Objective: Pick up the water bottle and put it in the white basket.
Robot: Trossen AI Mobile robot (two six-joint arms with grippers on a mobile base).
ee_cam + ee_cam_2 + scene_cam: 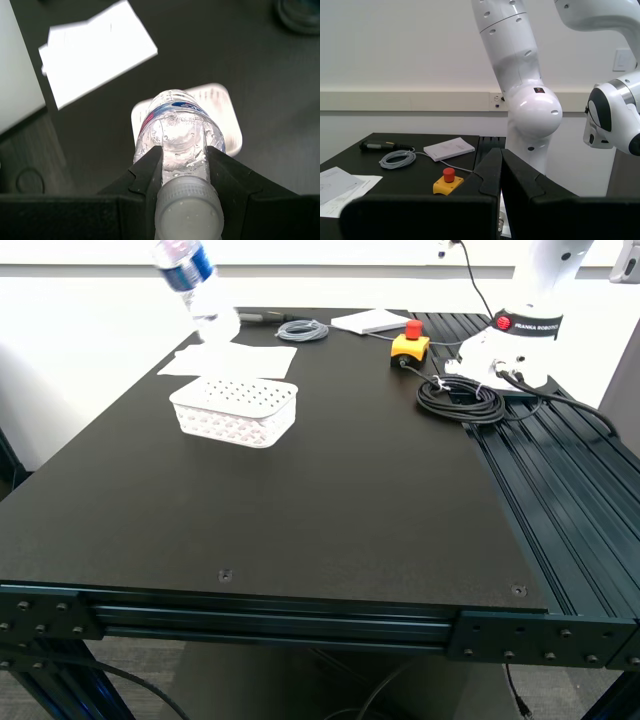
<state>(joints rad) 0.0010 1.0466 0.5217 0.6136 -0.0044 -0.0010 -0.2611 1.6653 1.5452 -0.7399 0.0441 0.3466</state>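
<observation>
Over the black table, my first gripper is clamping the light, slippery water bottle at its neck above the white basket, while my second gripper is idling, jaws together.

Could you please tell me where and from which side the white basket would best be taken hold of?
I would grip the white basket by one long side wall, coming straight down from above with one finger inside and one outside. It sits upright and open-topped on the black table, empty, with thin lattice walls. The near wall is free; white paper sheets lie just behind it.
</observation>
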